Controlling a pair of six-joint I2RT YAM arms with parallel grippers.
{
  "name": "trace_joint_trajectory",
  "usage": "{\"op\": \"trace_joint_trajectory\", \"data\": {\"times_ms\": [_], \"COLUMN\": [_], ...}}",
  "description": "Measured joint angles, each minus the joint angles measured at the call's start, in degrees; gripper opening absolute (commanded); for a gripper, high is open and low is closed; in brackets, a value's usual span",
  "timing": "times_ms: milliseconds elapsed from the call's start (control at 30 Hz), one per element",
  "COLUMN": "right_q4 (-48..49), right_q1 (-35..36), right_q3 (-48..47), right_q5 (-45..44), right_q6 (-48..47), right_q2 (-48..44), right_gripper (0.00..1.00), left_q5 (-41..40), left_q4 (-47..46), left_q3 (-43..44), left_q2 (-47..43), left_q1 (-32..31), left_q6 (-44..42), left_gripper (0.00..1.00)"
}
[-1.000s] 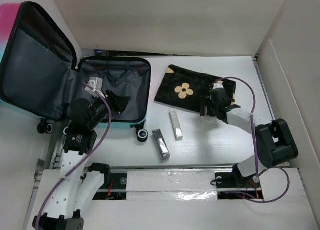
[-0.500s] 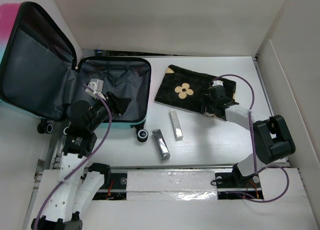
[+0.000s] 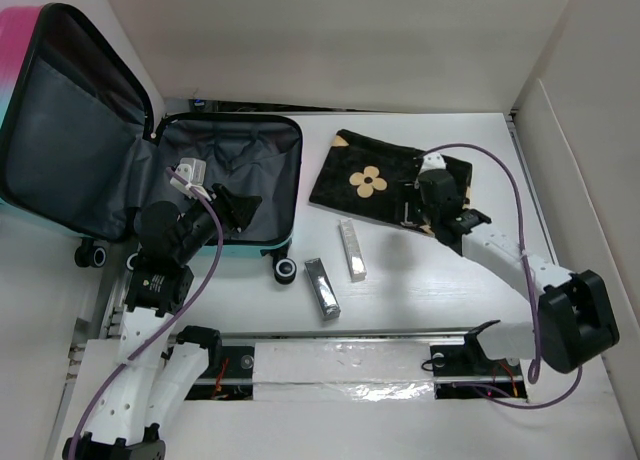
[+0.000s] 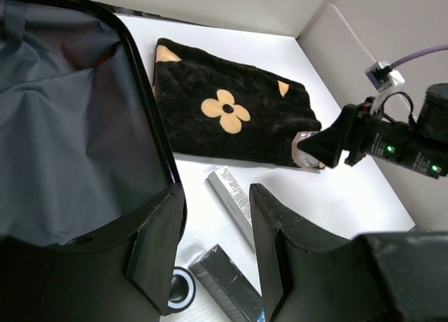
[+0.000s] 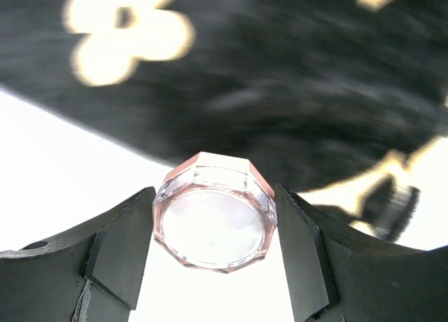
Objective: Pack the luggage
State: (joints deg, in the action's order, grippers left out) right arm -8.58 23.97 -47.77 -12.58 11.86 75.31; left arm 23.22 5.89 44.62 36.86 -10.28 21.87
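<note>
between the jaws of the right gripper (image 5: 212, 194), newly closed, sits a pinched octagonal jar (image 5: 213, 224), likely bound for the luggage (image 3: 250, 170); the left gripper (image 4: 215, 190) stays spread, empty.

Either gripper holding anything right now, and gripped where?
Right gripper clamps a small clear pink-tinted octagonal case by its opposite side faces; left gripper holds nothing.

Lab bench — white panel walls (image 3: 330, 40), bolted arms (image 3: 500, 248).

We see a small hard-shell suitcase (image 3: 90, 130), pink fading to teal with dark grey lining; a flat black plush pouch (image 3: 375, 175) with tan flowers; a clear pink-tinged octagonal jar (image 5: 213, 220); and a slim silver box (image 3: 351, 248).
</note>
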Motion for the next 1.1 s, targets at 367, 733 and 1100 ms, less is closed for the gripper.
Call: {"op": "trace_joint_trajectory", "data": {"times_ms": [367, 733, 1100], "right_q4": [7.67, 15.67, 8.9], "right_q1": [21.11, 24.74, 23.63], "right_q3": [-27.04, -29.51, -2.4], "right_q5": [14.8, 19.41, -2.34], "right_q6": [3.1, 3.13, 2.73], "right_q2": [18.34, 26.86, 17.92], "right_gripper": [0.72, 0.42, 0.91], "left_q5": [-6.62, -10.21, -9.62], "left_q4": [1.9, 3.06, 3.15], "left_q3": [0.52, 0.87, 0.92], "left_q2": [-2.6, -4.48, -3.52], "left_q1": [0.0, 0.0, 0.0], "left_q6": [-0.04, -0.35, -0.44], "left_gripper": [0.38, 0.35, 0.26]}}
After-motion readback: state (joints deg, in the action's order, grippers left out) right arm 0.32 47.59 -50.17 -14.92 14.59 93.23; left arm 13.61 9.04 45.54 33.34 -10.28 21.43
